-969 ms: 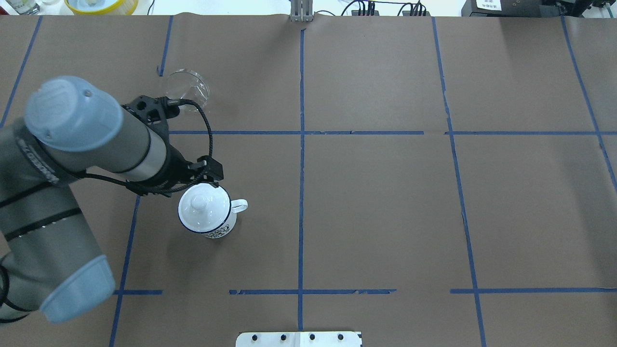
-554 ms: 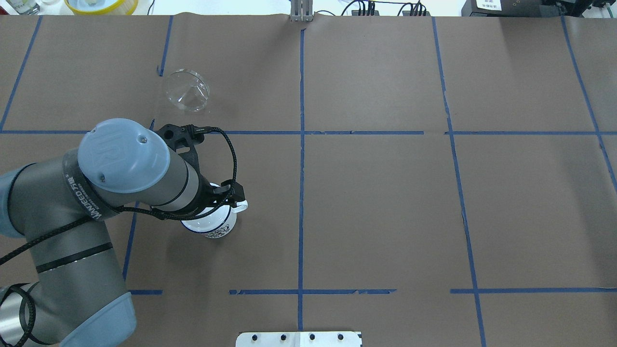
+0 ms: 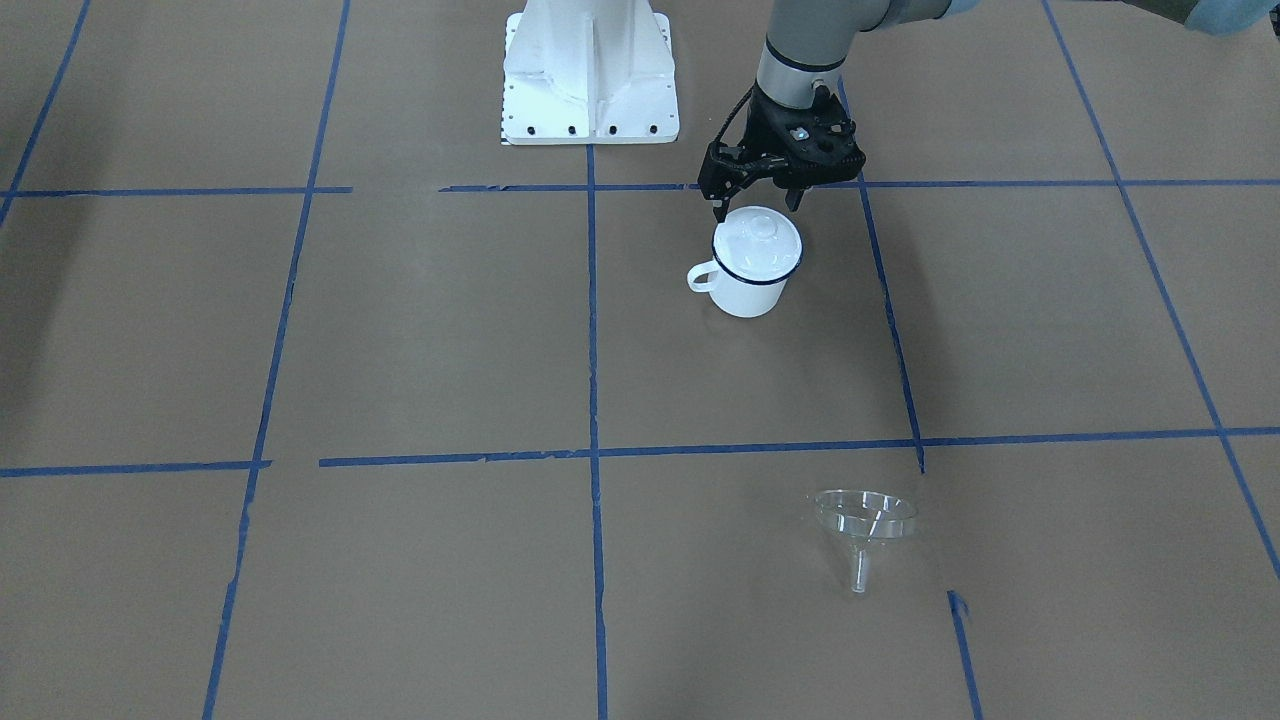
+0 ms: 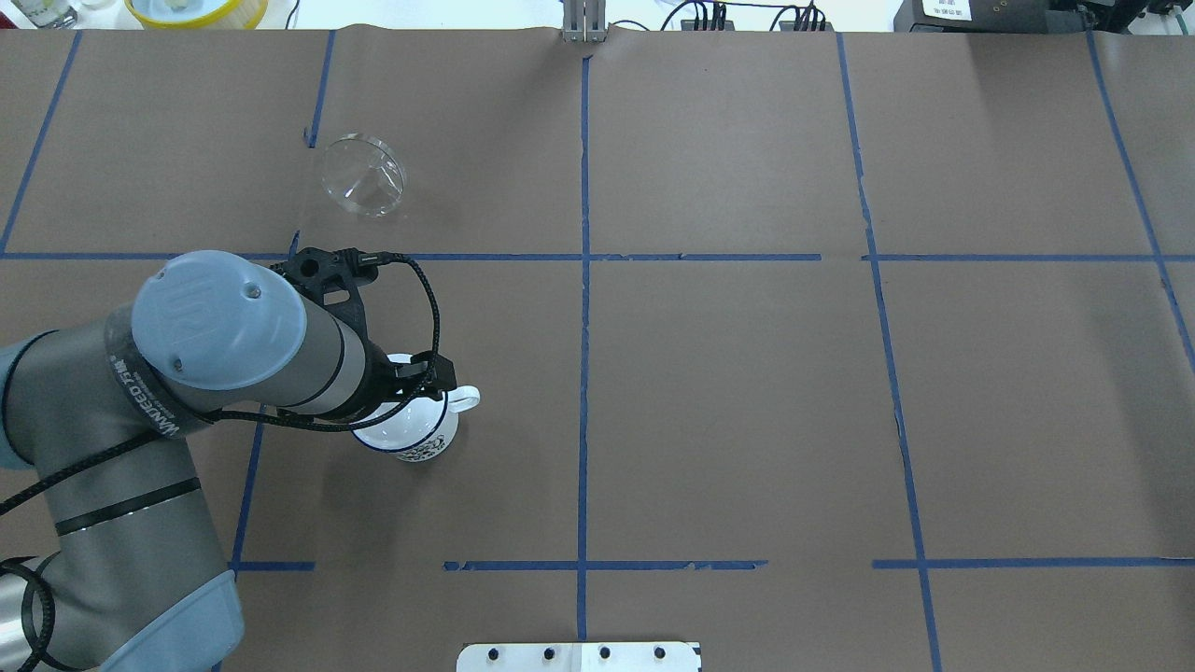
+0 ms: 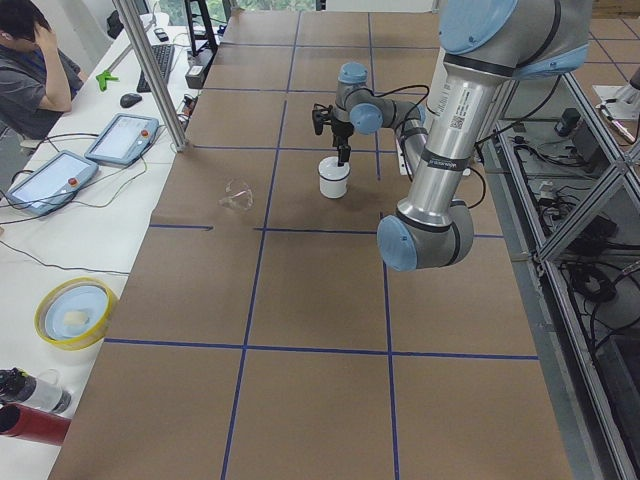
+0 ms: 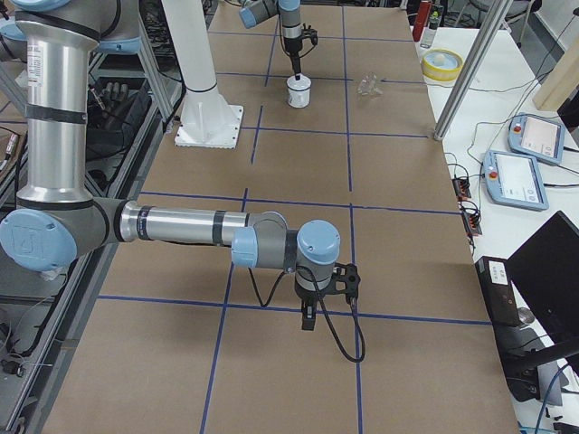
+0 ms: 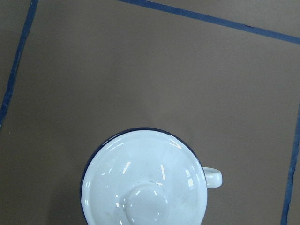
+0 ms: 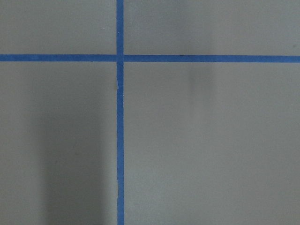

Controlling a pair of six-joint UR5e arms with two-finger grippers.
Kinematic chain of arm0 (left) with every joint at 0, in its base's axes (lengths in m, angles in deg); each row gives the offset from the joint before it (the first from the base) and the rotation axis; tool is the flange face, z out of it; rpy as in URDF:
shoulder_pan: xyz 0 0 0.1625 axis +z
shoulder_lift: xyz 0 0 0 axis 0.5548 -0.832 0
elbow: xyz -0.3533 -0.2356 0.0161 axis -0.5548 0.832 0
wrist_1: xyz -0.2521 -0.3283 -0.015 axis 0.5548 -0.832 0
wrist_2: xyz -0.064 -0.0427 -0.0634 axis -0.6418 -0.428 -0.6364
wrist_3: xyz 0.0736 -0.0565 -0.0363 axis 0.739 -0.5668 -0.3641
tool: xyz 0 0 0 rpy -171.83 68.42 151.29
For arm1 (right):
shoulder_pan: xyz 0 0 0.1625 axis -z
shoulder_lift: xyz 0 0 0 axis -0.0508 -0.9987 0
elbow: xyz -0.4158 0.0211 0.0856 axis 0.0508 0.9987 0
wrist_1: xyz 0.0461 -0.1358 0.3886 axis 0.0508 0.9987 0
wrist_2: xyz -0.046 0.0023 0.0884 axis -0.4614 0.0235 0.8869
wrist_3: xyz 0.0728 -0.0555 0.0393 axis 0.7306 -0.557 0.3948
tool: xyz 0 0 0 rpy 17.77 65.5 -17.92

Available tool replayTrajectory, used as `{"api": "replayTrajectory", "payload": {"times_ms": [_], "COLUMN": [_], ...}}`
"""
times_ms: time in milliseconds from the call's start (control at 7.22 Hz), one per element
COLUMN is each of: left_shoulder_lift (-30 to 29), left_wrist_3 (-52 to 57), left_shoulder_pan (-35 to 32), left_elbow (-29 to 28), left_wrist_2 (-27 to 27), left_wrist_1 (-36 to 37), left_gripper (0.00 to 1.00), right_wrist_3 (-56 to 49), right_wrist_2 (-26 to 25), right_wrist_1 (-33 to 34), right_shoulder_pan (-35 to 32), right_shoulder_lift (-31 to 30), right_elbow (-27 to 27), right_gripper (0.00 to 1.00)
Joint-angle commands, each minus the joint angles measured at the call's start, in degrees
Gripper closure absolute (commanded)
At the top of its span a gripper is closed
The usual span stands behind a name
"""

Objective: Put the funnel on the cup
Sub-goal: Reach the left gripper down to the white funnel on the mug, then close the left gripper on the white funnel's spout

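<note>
The cup [image 3: 745, 288] is a white enamel mug with a dark blue rim, standing upright with a white domed lid [image 3: 757, 240] on it. It also shows in the overhead view [image 4: 422, 439]. My left gripper [image 3: 756, 208] hangs open just above the lid, one finger on each side, holding nothing. The left wrist view looks straight down on the lid [image 7: 145, 187] and the cup's handle [image 7: 212, 177]. The clear funnel [image 3: 865, 518] stands apart on the paper, also in the overhead view [image 4: 364, 175]. My right gripper [image 6: 308, 318] is far off over bare paper; I cannot tell if it is open.
The white robot base plate [image 3: 590, 70] sits behind the cup. Blue tape lines cross the brown paper. A yellow bowl [image 4: 196, 9] lies beyond the table's far edge. An operator and tablets [image 5: 120, 140] are at the side bench.
My left arm has moved slightly sideways and down above the cup, and its wrist now covers most of the lid in the overhead view. The funnel and cup have not moved.
</note>
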Motion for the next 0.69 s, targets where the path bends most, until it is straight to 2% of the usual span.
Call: {"api": "replayTrajectory", "payload": {"times_ms": [0, 138, 415, 554], "left_shoulder_lift": [0.46, 0.55, 0.47, 0.20], "left_wrist_3": [0.50, 0.59, 0.85, 0.85], "left_shoulder_pan": [0.04, -0.05, -0.05, 0.03], "left_elbow": [-0.38, -1.07, -1.17, -0.99], "left_wrist_2": [0.07, 0.07, 0.07, -0.02], "left_wrist_1": [-0.64, -0.55, -0.46, -0.37], "left_gripper": [0.12, 0.17, 0.17, 0.25], "right_wrist_3": [0.00, 0.00, 0.00, 0.00], "right_wrist_2": [0.00, 0.00, 0.00, 0.00], "right_wrist_1": [0.00, 0.00, 0.00, 0.00], "right_shoulder_pan": [0.00, 0.00, 0.00, 0.00], "right_shoulder_lift": [0.00, 0.00, 0.00, 0.00], "right_elbow": [-0.03, -0.03, -0.03, 0.06], "right_gripper": [0.00, 0.00, 0.00, 0.00]}}
